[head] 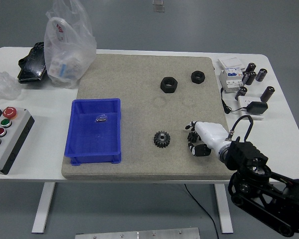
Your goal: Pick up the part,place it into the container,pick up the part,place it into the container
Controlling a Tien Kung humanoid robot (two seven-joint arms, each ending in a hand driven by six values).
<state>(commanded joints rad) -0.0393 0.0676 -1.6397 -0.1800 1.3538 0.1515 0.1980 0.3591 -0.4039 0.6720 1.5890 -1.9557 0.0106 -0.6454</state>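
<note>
A black gear lies on the beige mat, just right of the blue container. Two black hex nuts lie farther back on the mat, a larger one and a smaller one. A small part in a clear bag lies inside the container. My right hand rests on the mat to the right of the gear, a short gap away, its white fingers curled around another small black gear. My left arm is out of view.
A control box with coloured buttons sits at the left edge. A clear plastic bag and a black object stand at the back left. White electrical modules, several black cylinders and a black adapter lie at the right.
</note>
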